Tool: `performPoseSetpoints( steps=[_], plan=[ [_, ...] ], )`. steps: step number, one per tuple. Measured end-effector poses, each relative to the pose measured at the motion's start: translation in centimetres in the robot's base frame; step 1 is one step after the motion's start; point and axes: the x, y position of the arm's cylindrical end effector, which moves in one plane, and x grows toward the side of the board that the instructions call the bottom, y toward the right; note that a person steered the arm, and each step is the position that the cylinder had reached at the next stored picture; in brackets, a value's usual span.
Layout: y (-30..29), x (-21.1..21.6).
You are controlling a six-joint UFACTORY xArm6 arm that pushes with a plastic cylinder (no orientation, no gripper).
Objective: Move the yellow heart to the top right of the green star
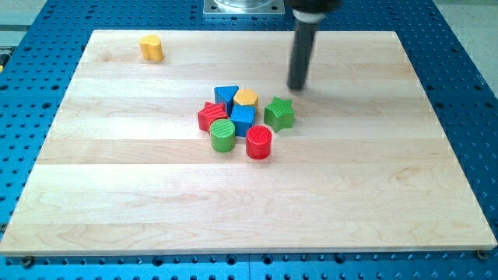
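Observation:
The yellow heart (152, 48) lies alone near the board's top left corner. The green star (279, 113) sits at the right end of a cluster near the board's middle. My tip (297, 88) is just above and to the right of the green star, a short gap from it, and far to the right of the yellow heart.
The cluster left of the green star holds a blue triangle (226, 95), an orange hexagon (246, 98), a red star (211, 116), a blue cube (243, 119), a green cylinder (222, 134) and a red cylinder (259, 143). The wooden board (373, 194) lies on a blue perforated table.

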Motion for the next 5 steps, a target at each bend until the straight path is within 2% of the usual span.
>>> performPoseSetpoints(
  steps=[1,3,4,5],
  plan=[
    [-10.2,-3.4],
    [-19.2,-8.2],
    [-25.6,-5.4],
    [-24.6,-6.6]
  ],
)
